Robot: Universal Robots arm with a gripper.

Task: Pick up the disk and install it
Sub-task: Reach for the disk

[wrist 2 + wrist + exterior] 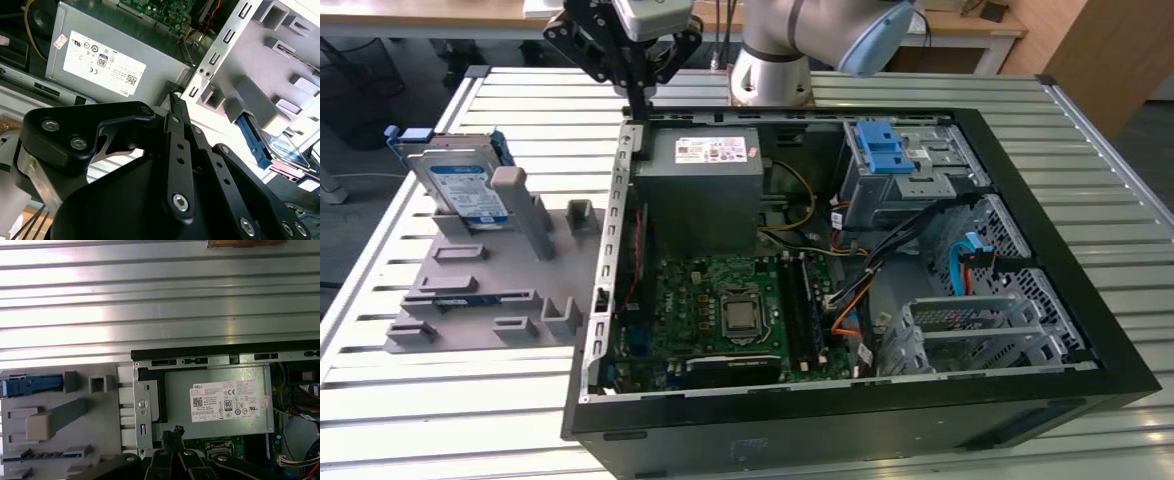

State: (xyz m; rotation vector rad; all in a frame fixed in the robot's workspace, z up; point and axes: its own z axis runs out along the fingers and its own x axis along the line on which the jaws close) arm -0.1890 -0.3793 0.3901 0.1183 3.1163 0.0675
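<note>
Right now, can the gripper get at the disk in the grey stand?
Probably yes. The disk stands on edge in the grey stand beside the computer case, with its top bare. The gripper hangs over the case's edge, holding nothing, jaws shut, and I see nothing between them.

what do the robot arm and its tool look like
The arm is a smooth silver-grey tube with a rounded light blue joint cap. The tool is matt black, built of flat linkage bars pinned with silver screws, and it narrows to slim black fingers.
</note>
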